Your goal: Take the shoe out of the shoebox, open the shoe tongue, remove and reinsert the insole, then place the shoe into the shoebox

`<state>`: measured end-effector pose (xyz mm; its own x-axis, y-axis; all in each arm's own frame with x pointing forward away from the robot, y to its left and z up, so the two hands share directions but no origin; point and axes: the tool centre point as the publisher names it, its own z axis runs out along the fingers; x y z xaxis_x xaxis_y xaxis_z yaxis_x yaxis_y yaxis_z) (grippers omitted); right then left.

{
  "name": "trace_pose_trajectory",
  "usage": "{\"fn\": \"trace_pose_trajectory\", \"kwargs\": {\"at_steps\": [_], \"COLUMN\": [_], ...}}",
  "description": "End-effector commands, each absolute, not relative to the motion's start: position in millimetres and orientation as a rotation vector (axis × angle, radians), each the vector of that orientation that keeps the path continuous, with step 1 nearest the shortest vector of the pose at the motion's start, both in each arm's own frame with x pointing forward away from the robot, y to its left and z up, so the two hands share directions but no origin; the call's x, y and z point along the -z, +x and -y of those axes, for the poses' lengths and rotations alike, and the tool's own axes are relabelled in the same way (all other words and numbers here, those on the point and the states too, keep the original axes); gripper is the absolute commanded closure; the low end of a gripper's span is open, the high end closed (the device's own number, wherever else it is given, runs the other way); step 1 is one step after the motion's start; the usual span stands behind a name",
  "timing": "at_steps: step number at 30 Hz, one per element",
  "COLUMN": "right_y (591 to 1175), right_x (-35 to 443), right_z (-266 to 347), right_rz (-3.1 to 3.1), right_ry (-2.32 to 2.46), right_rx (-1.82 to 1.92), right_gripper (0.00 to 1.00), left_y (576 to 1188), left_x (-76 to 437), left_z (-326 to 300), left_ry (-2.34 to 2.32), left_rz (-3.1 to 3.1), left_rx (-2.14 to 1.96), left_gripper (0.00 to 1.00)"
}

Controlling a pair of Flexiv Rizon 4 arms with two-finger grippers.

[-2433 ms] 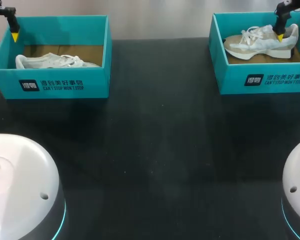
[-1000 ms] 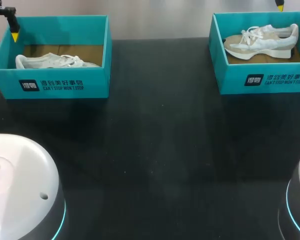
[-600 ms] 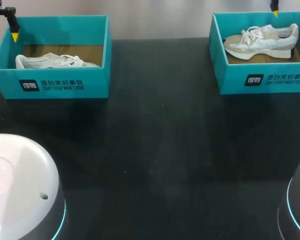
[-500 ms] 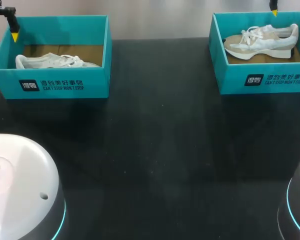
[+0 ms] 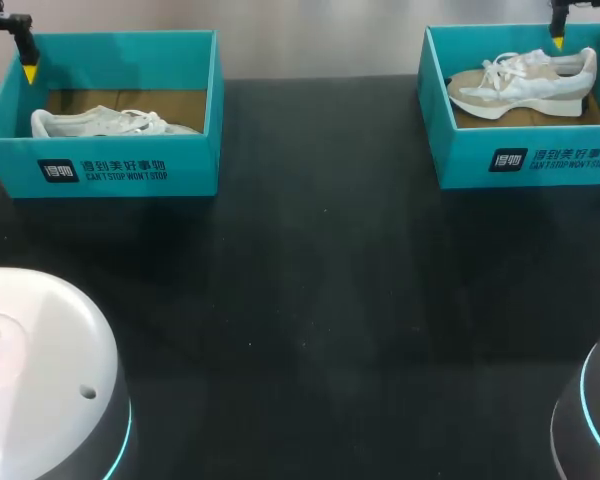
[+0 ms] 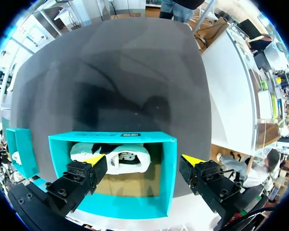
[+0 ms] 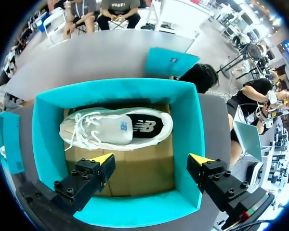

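Teal cardboard, open at the top: right shoebox, with the pale shoe inside it on the brown floor, upright on its sole, laces tied and tongue shut. Above that box, over the bare floor beside the shoe and with the shoe just ahead of them: right jaws, spread wide, pinching nothing. Far across the dark worktop from the right shoebox: left jaws, likewise spread and empty, above a left shoebox with a second shoe in it. Reads as the first step, taking the shoe out, with no grasp made yet; could equally be the very end, hard to tell from this alone. On the first reading, calls next for shifting forward over the shoe, sinking between the walls of the right shoebox, closing across the heel collar or midfoot, then lifting straight up past the rim.
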<state>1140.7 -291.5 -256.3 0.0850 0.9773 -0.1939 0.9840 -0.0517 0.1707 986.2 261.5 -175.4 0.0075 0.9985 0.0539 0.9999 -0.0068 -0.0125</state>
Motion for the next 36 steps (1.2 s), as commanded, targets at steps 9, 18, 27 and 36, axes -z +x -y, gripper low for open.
{"fn": "trace_pose_trajectory", "kwargs": {"at_steps": [9, 18, 27, 36], "right_y": [1179, 1185, 1189, 1193], "right_x": [300, 312, 325, 344], "right_z": [315, 324, 334, 344], "right_rz": [-1.940, -1.930, -1.929, -1.959], "right_ry": [2.150, 2.154, 2.171, 2.196], "right_rx": [0.087, 0.104, 0.140, 0.140], "right_gripper": [0.00, 0.08, 0.20, 0.35], "left_y": [984, 984, 984, 984], "left_x": [175, 175, 175, 175], "left_z": [-261, -261, -261, -261], "left_ry": [-2.197, -2.197, -2.197, -2.197], "left_rz": [2.181, 2.181, 2.181, 2.181], "left_rx": [0.052, 0.052, 0.052, 0.052], "left_gripper": [0.00, 0.00, 0.00, 0.00]}}
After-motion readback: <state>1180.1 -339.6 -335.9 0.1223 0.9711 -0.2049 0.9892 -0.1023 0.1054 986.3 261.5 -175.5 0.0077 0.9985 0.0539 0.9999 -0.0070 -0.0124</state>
